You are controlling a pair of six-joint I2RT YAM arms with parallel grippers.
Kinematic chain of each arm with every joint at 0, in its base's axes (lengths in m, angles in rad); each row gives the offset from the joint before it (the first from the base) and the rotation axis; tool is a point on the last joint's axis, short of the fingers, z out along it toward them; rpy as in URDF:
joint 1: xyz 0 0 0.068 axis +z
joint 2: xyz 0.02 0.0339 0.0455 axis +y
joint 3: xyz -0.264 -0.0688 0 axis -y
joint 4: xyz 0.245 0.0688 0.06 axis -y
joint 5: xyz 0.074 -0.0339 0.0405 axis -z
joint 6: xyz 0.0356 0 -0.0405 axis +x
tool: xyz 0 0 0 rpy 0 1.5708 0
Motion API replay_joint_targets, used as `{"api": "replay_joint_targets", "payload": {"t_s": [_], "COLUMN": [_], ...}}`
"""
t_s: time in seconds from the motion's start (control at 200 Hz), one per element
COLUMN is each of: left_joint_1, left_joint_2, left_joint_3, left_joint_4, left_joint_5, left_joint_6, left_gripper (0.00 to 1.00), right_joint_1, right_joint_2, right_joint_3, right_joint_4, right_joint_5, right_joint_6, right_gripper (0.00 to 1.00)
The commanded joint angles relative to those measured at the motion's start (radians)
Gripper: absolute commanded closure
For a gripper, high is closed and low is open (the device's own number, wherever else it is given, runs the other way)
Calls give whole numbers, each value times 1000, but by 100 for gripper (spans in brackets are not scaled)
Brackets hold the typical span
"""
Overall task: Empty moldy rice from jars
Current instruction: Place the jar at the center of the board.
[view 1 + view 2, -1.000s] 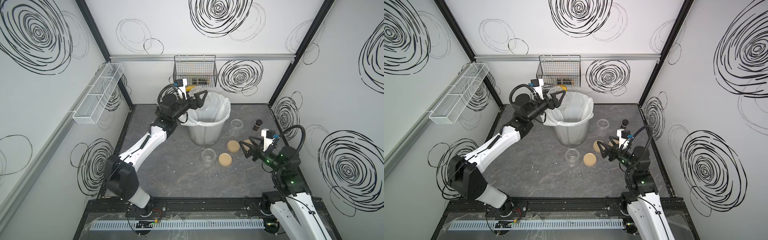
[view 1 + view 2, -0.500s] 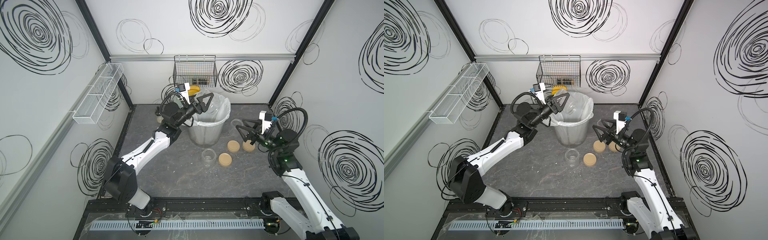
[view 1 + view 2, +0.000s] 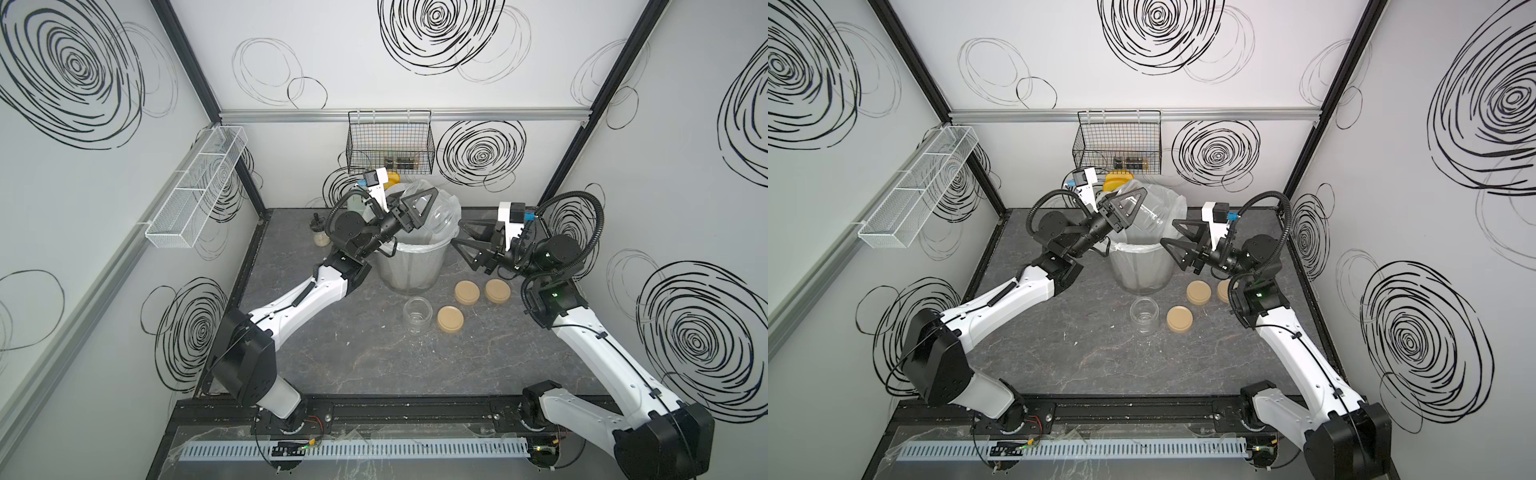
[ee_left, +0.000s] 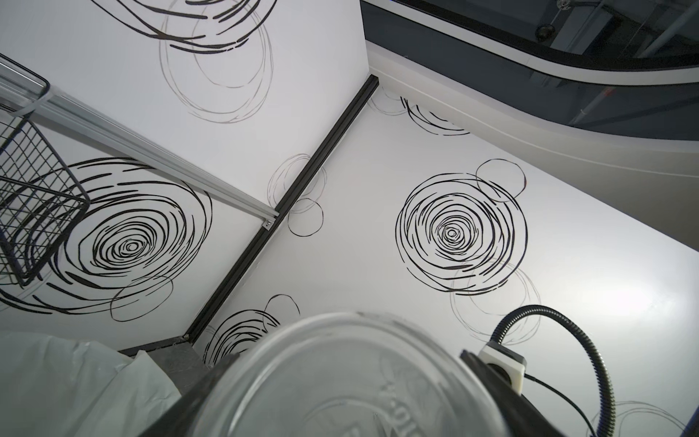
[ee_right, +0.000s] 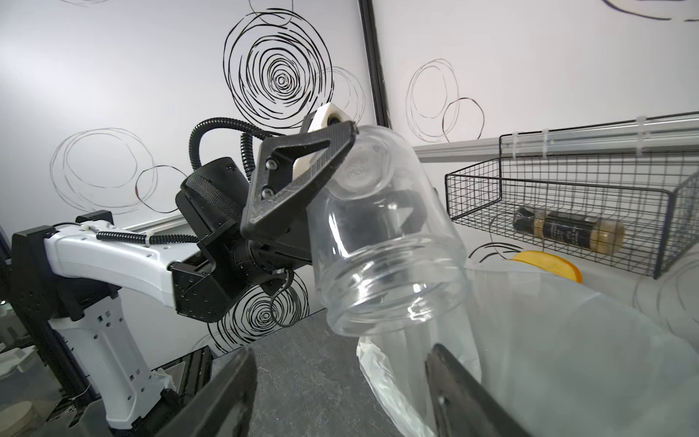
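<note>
My left gripper (image 3: 419, 208) (image 3: 1127, 208) is shut on a clear jar (image 3: 442, 218) (image 5: 386, 246), tipped mouth-down over the lined mesh bin (image 3: 411, 270). This jar looks empty; its base shows at the bottom of the left wrist view (image 4: 340, 378). No moldy rice shows in any view. My right gripper (image 3: 457, 233) (image 3: 1169, 232) is open beside the bin's right rim, close to the held jar, nothing between its fingers (image 5: 227, 397). Another empty jar (image 3: 415, 316) (image 3: 1144, 316) stands upright on the table, with three tan lids (image 3: 466, 292) (image 3: 497, 290) (image 3: 450, 318) beside it.
A small black-stoppered bottle (image 3: 319, 235) stands at the back left of the table. A black wire basket (image 3: 390, 145) on the back wall holds a dark-capped shaker (image 5: 567, 230). A white mesh shelf (image 3: 195, 195) hangs on the left wall.
My right arm has risen from the table's right side and swung in to the bin's rim, its jaws a little narrower. My left gripper has lifted the jar farther over the bin.
</note>
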State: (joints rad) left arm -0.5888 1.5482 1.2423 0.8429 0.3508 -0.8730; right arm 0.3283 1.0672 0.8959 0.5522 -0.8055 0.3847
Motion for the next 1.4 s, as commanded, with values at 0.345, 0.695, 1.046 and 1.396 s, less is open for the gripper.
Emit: {"api": "replay_joint_targets", "payload": {"t_s": [0.345,0.695,1.046,1.396], "left_joint_1": [-81,-114,-163,-164], "left_joint_2": [33,50,61,13], "left_joint_3": [-18,-62,-76,-119], "left_joint_4": [307,418,464,442], "left_joint_5": [-47,-107,-164,-189], "left_joint_6": [-172,-242,-254,-227], "left_gripper": [32,32,26,4], "right_joint_1": [57,63,63,63], "right_joint_2": [83,77,60,49], "right_joint_3": [95,88,104,127], "right_joint_4": [115,133,119,91], "right_joint_5": [-13,14,50,51], "right_joint_6": [-30,-41,-52,-58], "right_gripper": [40,62,92,100]}}
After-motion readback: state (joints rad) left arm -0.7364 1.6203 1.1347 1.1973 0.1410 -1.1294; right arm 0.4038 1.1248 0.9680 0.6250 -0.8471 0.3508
